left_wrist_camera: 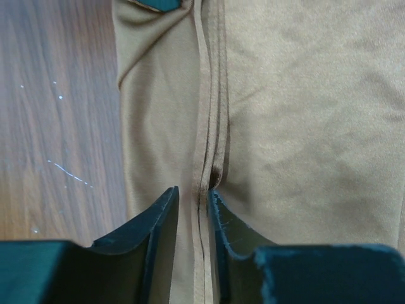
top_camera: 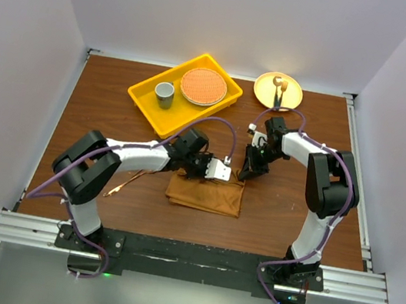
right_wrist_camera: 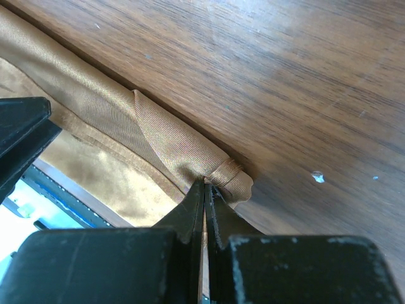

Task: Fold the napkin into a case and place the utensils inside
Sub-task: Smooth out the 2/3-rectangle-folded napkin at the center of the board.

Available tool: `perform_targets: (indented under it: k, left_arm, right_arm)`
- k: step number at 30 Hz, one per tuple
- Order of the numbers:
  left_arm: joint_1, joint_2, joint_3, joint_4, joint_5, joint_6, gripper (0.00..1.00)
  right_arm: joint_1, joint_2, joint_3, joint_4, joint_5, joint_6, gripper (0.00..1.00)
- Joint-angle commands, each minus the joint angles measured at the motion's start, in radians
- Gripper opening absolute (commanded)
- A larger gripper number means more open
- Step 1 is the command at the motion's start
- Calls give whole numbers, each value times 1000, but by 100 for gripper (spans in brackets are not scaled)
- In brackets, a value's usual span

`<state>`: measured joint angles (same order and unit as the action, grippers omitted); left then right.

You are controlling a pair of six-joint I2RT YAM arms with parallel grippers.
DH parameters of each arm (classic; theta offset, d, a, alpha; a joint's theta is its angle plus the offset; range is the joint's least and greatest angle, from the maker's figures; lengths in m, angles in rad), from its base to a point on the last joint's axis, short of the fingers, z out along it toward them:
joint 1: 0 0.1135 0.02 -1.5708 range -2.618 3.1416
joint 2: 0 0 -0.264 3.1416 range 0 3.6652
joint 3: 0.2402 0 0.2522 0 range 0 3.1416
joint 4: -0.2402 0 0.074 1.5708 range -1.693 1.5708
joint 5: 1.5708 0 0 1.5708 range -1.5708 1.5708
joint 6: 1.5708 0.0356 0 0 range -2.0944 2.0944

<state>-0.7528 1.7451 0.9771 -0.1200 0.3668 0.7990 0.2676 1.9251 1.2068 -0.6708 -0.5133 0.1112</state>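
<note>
The napkin lies folded into an oblong mid-counter. My left hand sits at its twelve o'clock edge, fingers narrowly apart on either side of the stacked hems; whether they pinch the cloth I cannot tell. My right hand is pressed together on the rolled corner at one o'clock. The spoon lies on the wood at nine o'clock from the napkin, partly under my left arm.
</note>
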Motion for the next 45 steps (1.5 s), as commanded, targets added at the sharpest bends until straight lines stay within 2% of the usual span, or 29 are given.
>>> perform_targets:
  k: [1,12,21,33,45]
  left_arm:
    - [10,14,44,14,23,11,27]
    - [17,45,57,-26,29,22,26]
    - [18,60,75,-59,55,13,0]
    - [20,-32,100,-56,29,-23,0]
    - [9,-94,92,-122,60,-57,0]
  right_arm:
    - [5,21,20,42,67,-30,0]
    - [8,23,27,40,62,-30,0]
    - [5,-5,48,51,33,-28,0]
    - [7,-81,122,-30,-42,-42,0]
    - [7,-94,83,-82,-50,-59,0]
